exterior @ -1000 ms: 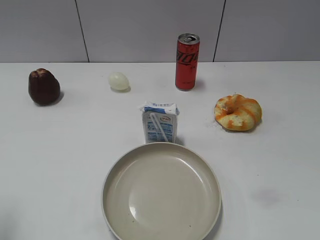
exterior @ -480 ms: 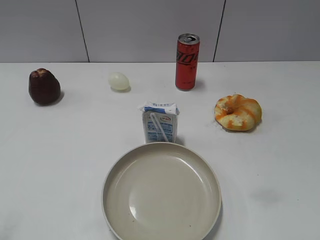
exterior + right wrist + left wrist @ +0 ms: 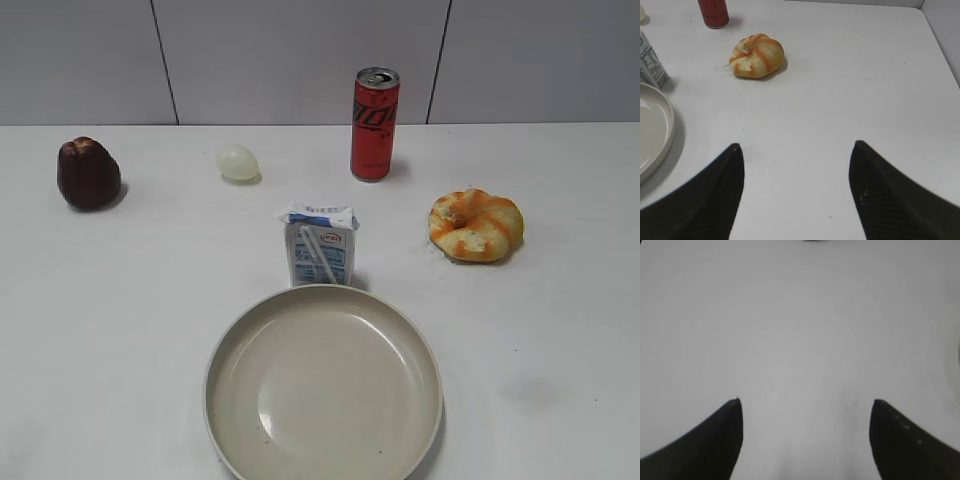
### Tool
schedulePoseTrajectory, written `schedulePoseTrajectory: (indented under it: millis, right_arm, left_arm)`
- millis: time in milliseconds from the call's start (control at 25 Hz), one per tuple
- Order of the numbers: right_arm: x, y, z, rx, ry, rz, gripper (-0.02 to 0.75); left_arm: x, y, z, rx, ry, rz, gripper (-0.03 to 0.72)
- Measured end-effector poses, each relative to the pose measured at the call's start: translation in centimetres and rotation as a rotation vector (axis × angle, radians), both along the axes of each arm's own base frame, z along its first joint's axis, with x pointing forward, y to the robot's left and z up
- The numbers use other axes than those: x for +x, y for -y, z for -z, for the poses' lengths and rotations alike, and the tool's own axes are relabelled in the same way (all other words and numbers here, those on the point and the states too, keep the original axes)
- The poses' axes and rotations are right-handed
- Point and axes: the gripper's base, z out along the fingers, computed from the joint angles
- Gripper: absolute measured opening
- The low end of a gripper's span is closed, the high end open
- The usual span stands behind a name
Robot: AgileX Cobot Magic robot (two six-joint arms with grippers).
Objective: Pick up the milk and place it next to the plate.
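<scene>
White with blue print, the milk [image 3: 320,247] stands upright on the desk [image 3: 560,330], long axis vertical, its gable top crossed by a blue band. The printed face and the slanted white straw turn toward the exterior camera; the small writing is too fine to read. It sits just behind the far rim of the plate [image 3: 323,385], so close that I cannot tell if they touch. That dish is round, shallow, glossy cream, with a raised rim.

Behind the carton a tall red can [image 3: 374,124] stands upright with dark lettering running down its side, not legible. Near it lie a pale, smooth egg-shaped thing [image 3: 238,162], a dark brown ribbed piece [image 3: 88,173] at far left, and a knotted bun [image 3: 476,225] streaked orange at right.

Neither arm shows in the exterior view. The left tool [image 3: 805,402] hangs released over bare desk, its dark fingers wide apart. The right tool [image 3: 796,145] is likewise spread and empty, well short of the bun.
</scene>
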Motion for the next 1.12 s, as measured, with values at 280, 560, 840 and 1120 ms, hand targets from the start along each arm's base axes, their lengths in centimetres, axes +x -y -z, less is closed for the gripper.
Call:
schedulePoseTrajectory:
  millis: [280,560,840,1120]
  right_arm:
    - [0.0,0.0,0.0,0.000,0.000,0.000,0.500]
    - [0.0,0.0,0.0,0.000,0.000,0.000,0.500]
    - [0.0,0.0,0.0,0.000,0.000,0.000,0.500]
    - [0.0,0.0,0.0,0.000,0.000,0.000,0.500]
  left_arm:
    - [-1.9,-0.2,-0.2,-0.016,0.126,0.000,0.590]
    - [-3.4,-0.4,-0.2,-0.027,0.220,0.000,0.590]
    - [-3.4,-0.4,-0.2,-0.028,0.221,0.000,0.578]
    - [-3.4,-0.4,-0.2,-0.028,0.221,0.000,0.573]
